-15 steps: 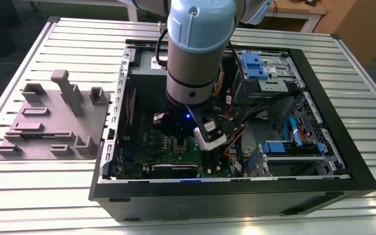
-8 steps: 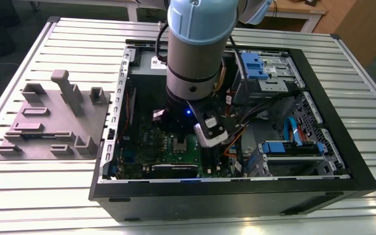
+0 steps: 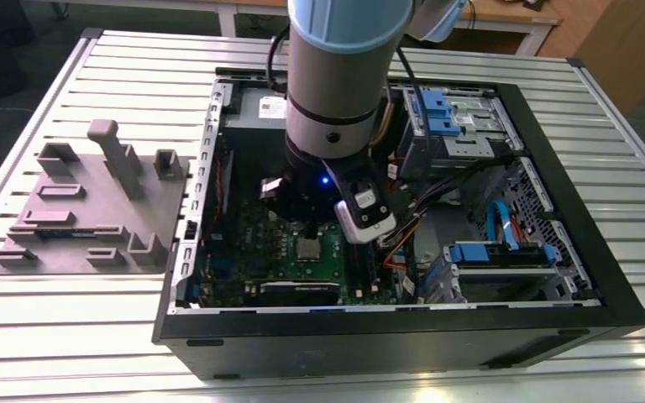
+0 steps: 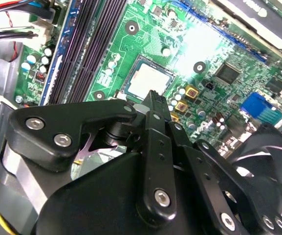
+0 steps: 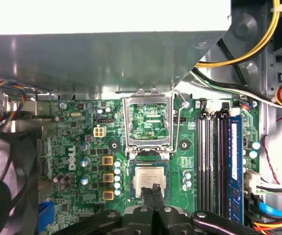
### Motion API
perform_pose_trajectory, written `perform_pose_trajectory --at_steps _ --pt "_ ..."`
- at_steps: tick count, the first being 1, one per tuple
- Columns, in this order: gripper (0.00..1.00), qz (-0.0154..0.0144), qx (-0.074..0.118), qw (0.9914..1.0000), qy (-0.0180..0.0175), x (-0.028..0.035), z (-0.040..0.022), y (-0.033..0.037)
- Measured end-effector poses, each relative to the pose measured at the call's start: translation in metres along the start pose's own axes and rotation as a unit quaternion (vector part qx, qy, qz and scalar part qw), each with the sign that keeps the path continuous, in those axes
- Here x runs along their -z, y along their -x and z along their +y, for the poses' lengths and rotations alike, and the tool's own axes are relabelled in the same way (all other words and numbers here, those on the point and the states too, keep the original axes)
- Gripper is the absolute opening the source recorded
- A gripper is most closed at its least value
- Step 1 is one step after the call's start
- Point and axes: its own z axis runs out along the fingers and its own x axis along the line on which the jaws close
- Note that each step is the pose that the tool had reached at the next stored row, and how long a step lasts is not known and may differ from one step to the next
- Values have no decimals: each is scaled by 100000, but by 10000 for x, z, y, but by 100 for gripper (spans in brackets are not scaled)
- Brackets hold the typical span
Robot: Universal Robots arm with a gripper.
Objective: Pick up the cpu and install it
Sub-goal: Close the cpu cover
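Gripper [image 5: 155, 188] closed tight (nothing held), tips over cpu [image 5: 147, 178] seated on green board [image 5: 77, 147]; hinged frame [image 5: 126, 125] raised.

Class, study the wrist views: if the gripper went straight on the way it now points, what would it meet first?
Most likely the cpu lying in the open socket, just beyond the gripper; the gap is unclear.

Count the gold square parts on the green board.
3 gold squares in a row beside the cpu: end one, middle one, other end. The claw may hide others.
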Motion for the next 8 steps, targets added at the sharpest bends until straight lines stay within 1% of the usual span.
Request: perform_pose_trajectory --at_steps 8 --pt "10 -4 1 100000 5 88 1 -2"
